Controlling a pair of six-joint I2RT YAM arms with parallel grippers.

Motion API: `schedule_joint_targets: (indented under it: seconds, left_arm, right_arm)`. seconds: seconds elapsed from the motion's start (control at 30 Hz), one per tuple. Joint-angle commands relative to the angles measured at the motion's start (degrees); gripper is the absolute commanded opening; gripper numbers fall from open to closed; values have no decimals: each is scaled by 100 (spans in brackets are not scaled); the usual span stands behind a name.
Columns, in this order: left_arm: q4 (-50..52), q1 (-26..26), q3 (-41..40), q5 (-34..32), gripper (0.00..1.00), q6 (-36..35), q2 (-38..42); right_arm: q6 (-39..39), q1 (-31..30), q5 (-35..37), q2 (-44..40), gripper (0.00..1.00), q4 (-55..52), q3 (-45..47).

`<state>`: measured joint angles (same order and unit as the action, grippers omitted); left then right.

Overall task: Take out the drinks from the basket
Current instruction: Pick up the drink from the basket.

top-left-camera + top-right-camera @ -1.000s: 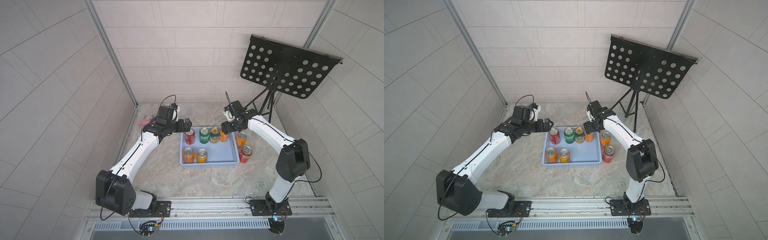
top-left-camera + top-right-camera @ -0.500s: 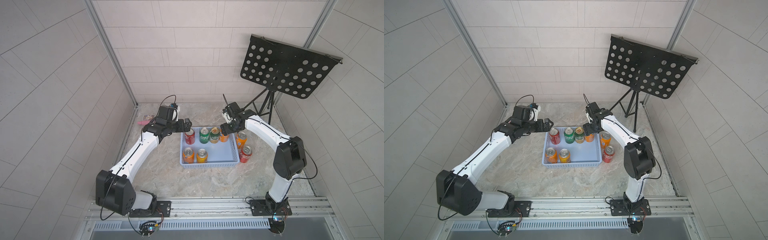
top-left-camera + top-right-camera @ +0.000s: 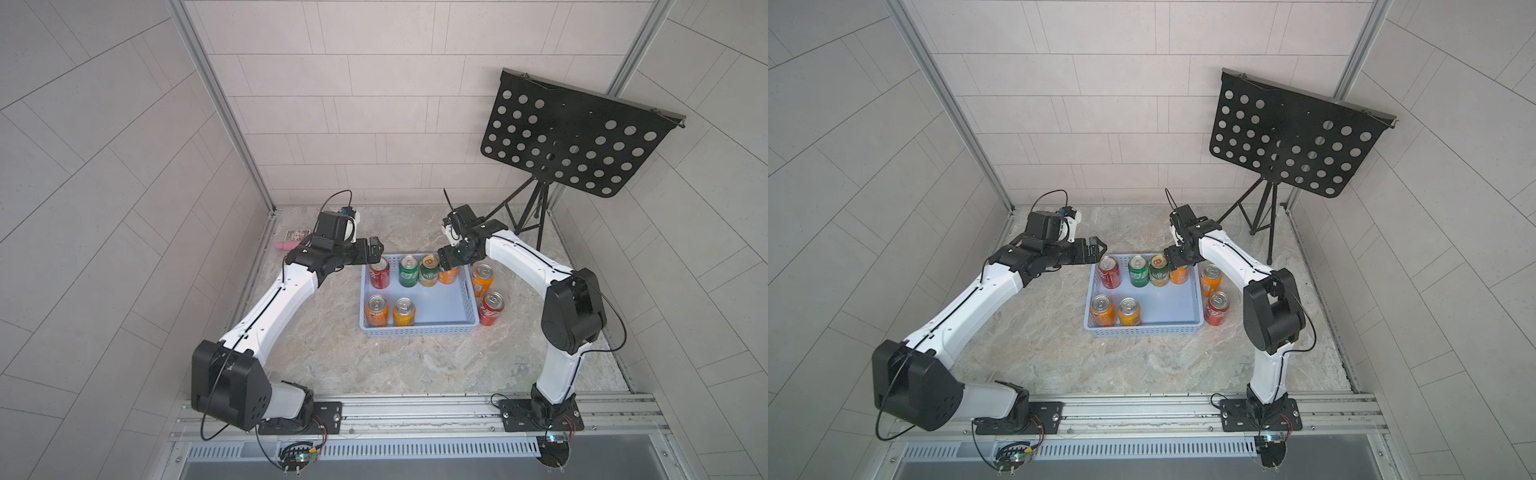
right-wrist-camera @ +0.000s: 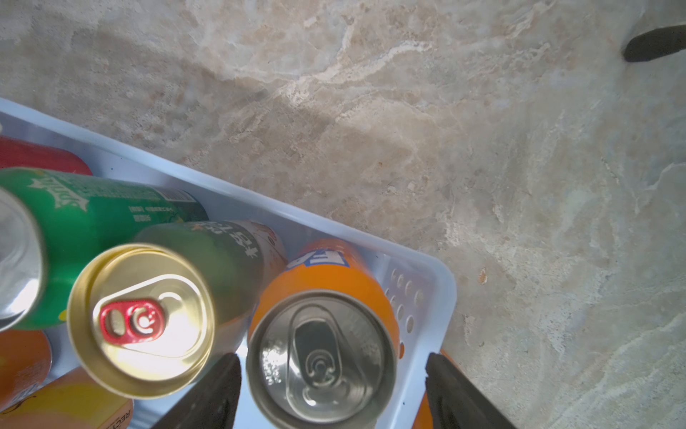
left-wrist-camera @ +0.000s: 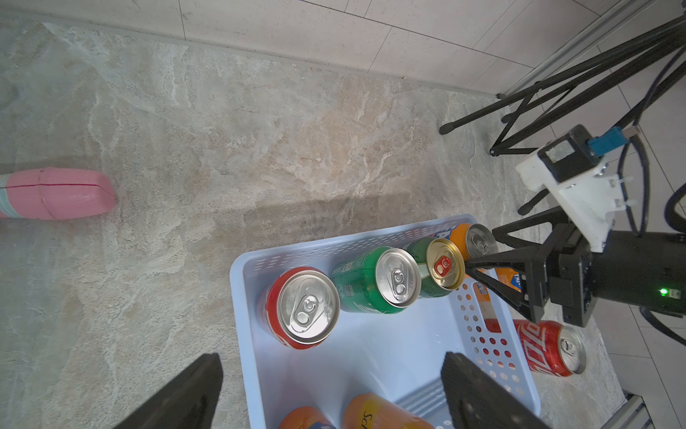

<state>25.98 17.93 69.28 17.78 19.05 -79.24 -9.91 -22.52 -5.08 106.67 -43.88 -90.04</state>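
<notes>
Orange aluminium soda can (image 3: 448, 276), silver top: upright, upper-right corner of pale blue perforated plastic basket (image 3: 419, 330), mid-frame. Right gripper (image 4: 330, 358): unclenched, straddling it, empty. Lower, keep outer finger (image 4: 456, 390) inside basket wall, clamp mid-body, lift straight. Left gripper (image 5: 332, 356): unclenched, empty.

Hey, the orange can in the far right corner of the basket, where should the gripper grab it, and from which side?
Grip the orange can around its upper side wall, just below the rim, coming straight down from above. It stands upright in the basket corner, walls on two sides and the gold-topped can close beside it, so probably only its top is free.
</notes>
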Motion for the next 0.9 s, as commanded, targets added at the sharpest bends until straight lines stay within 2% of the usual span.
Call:
schedule_joint_targets:
  seconds: [0.0,0.27,0.53,0.63,0.87]
  left_arm:
    - [-64,39,-27,-7,100,-59,152]
    - [-69,36,-26,-14,100,-55,120]
    - [-58,39,-26,-16,100,-59,93]
    - [-66,35,-28,-6,100,-57,80]
    - [-60,33,-14,5,100,-59,80]
  right_arm:
    - [-20,-39,60,154,81,2,-101]
    - [-19,-39,38,299,81,178,-78]
    - [-28,-37,34,372,74,192,-35]
    - [-42,-41,30,363,66,220,8]
    - [-234,-40,119,205,37,-92,-71]
